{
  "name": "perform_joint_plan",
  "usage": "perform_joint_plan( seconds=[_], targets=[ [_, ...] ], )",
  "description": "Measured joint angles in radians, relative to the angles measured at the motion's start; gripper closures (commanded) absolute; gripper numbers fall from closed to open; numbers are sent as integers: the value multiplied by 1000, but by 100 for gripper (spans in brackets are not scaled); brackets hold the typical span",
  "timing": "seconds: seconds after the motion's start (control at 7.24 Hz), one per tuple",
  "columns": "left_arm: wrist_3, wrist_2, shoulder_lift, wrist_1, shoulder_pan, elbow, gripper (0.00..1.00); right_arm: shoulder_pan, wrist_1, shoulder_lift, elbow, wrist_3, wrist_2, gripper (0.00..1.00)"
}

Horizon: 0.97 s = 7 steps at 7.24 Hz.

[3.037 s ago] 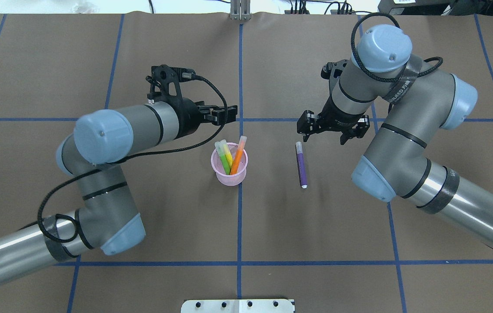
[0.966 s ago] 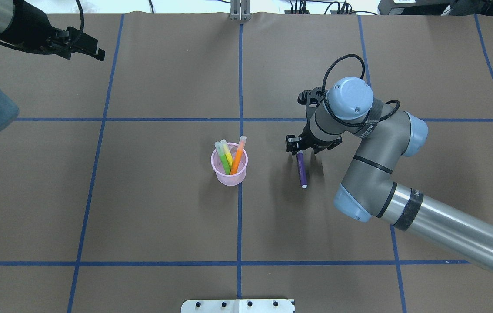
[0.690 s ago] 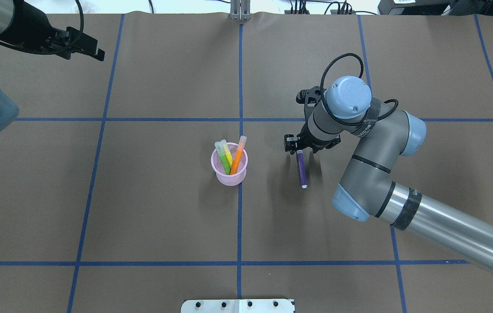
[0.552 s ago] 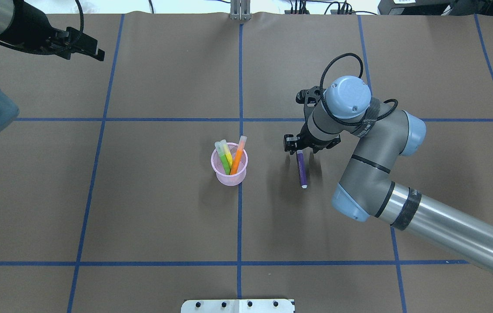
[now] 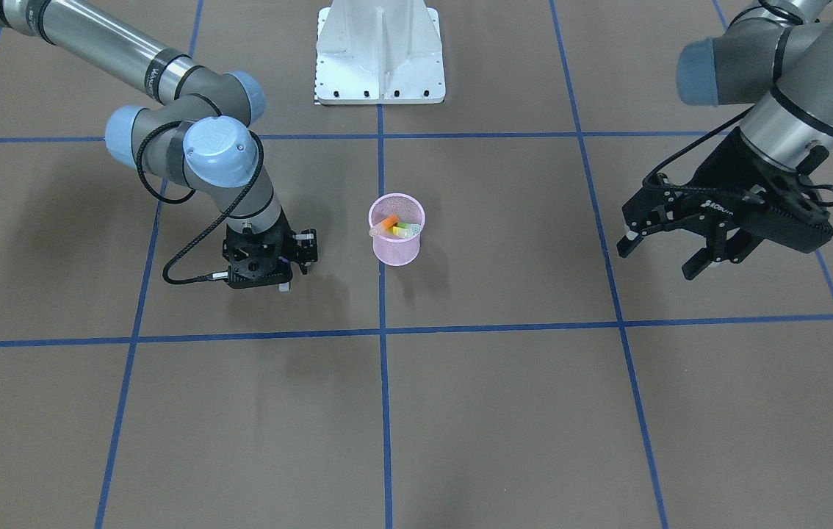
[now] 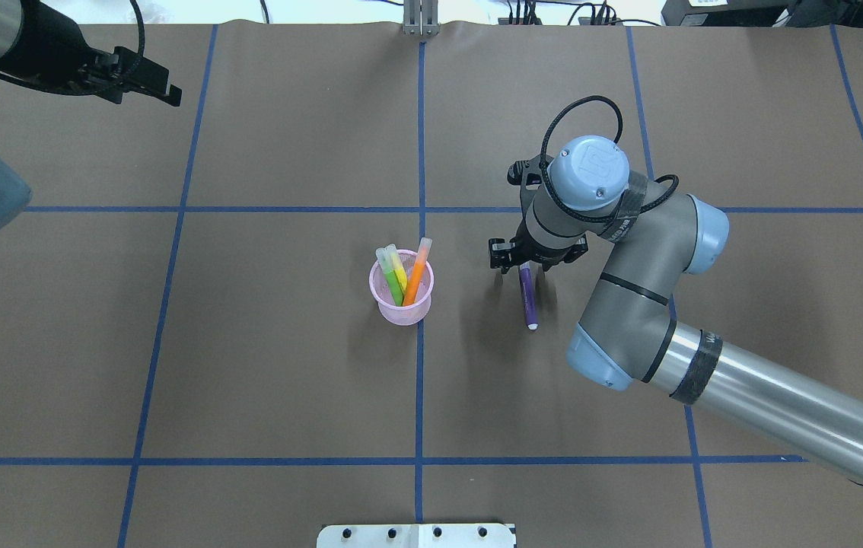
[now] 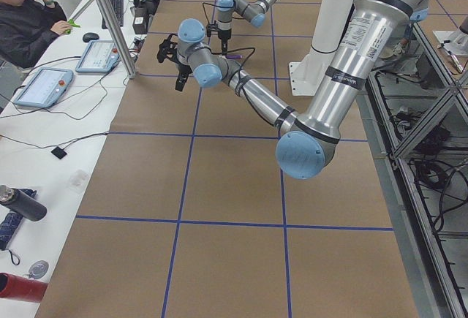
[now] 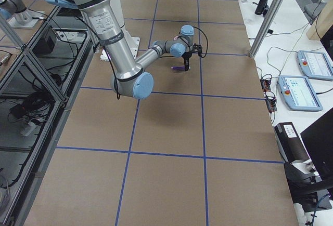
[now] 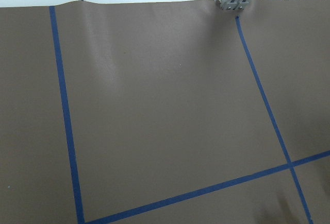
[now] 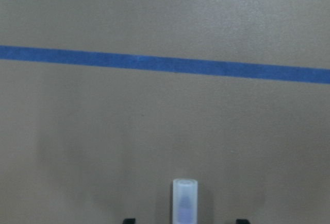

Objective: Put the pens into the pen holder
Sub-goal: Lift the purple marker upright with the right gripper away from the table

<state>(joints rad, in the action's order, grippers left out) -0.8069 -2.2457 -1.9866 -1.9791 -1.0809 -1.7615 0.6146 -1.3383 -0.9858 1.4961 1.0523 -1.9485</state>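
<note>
Squarely between spread right fingers (image 6: 498,259): capped end of purple pen (image 6: 529,301), untouched.

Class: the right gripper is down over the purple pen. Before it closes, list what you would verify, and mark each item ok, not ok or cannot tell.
1. Purple pen centred in the right gripper: ok; the wrist view shows it midway between the jaws.
2. Right gripper open: ok.
3. Gripper low enough to catch the pen: cannot tell.
4. Holder upright: ok.
5. Room in the holder beside the three pens: ok, by the look of it.
6. Left gripper away from the holder: ok; it is far off and open.
</note>
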Motion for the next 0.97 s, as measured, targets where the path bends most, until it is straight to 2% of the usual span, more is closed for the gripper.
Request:
perform_joint_plan(
  seconds=[0.41,0.83,0.97],
  targets=[
    [0,0,5,-1,-1,-1,1,-2,-1,1,-3,-7,0,100],
    [0,4,6,-1,-1,-11,1,1,3,-6,14,-15,0,100],
    [0,3,10,-1,-2,-16,1,20,2,-8,47,-14,-7,100]
  ],
)
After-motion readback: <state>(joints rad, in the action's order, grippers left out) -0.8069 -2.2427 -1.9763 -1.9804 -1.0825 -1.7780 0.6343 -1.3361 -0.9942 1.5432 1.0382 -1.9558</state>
